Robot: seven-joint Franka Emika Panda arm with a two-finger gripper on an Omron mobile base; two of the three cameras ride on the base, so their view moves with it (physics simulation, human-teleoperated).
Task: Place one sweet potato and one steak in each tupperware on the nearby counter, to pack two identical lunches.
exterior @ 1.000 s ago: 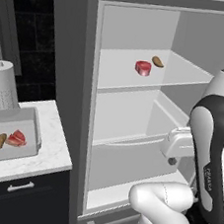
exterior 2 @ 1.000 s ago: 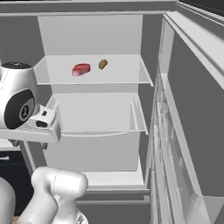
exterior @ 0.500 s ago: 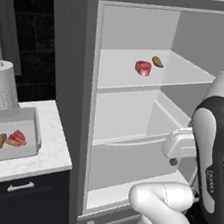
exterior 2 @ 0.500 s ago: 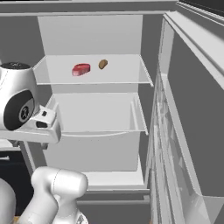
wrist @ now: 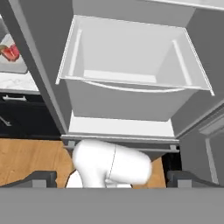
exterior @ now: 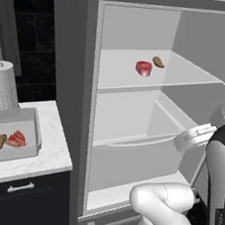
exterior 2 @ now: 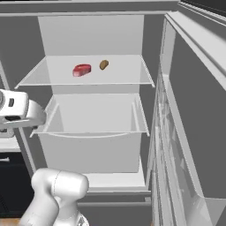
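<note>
Fingers (wrist: 112, 178) spread wide open, holding nothing, with the fridge drawer (wrist: 127, 65) out ahead of them and the steak (wrist: 9, 51) off past one finger.

- Illumination: even, diffuse rendered light, moderately bright; no single lamp or direction discernible.
- Fridge interior (exterior: 139, 73): pale grey-white, flatly lit; soft gradients across shelf (exterior 2: 88, 77) and drawer (wrist: 127, 61), no hard-edged shadows.
- Dark zones: wall left of the fridge and cabinet (exterior: 19, 193) fronts below the tabletop (exterior: 55, 147) near black, little detail.
- Glare: none; faint pale streaks on the fridge door (exterior 2: 176, 145) panel in the right base view.
- Sharpness: all views soft, low resolution; edges slightly jagged, small items smeared.
- Distortion: hand view shows wide-angle spread, lines splaying toward corners.
- Focus: uniform, nothing selectively blurred.
</note>
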